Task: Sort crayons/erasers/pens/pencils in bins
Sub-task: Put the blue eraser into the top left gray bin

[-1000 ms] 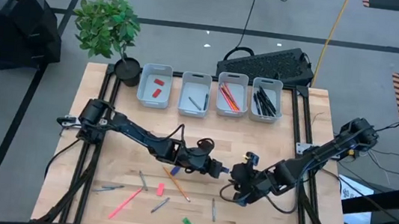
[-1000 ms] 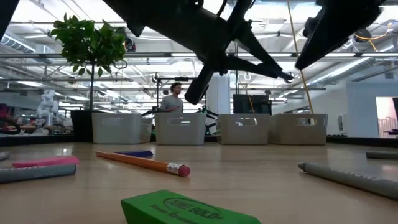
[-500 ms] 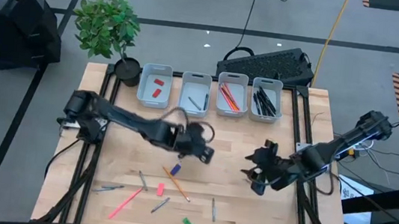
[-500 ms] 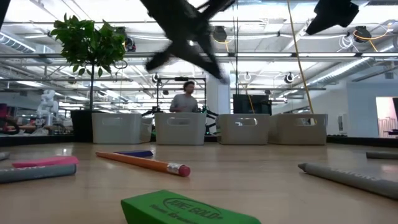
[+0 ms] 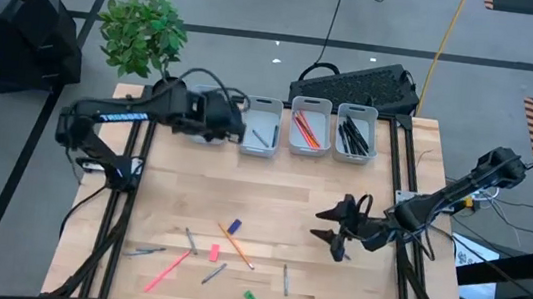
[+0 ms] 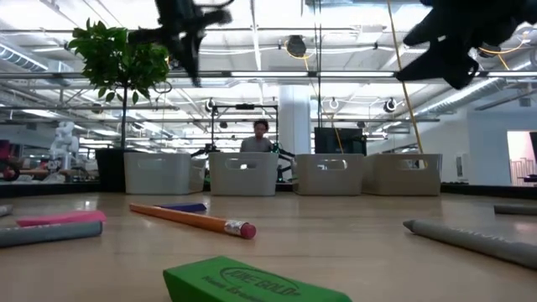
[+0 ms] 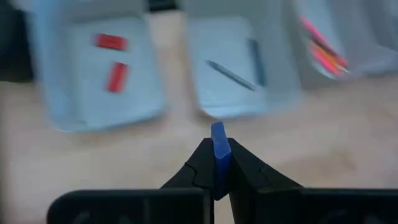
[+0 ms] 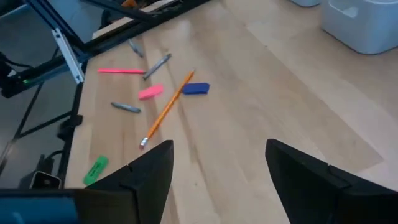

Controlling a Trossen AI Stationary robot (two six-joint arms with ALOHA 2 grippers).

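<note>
Blue eraser (image 7: pixel 218 149) pinched upright, two red erasers (image 7: pixel 112 59) in leftmost bin (image 7: pixel 62 112)

Left pincer (image 7: pixel 219 180) clamped shut at the table's back, right pincer (image 8: pixel 217 167) spread wide.

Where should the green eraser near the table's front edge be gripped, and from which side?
Come straight down on the green rectangular rubber eraser and close across its two long sides at mid-length. It lies flat and slanted, apart from the grey pencil beside it, so its narrow width is free. The open right hand is probably the nearer one.
</note>
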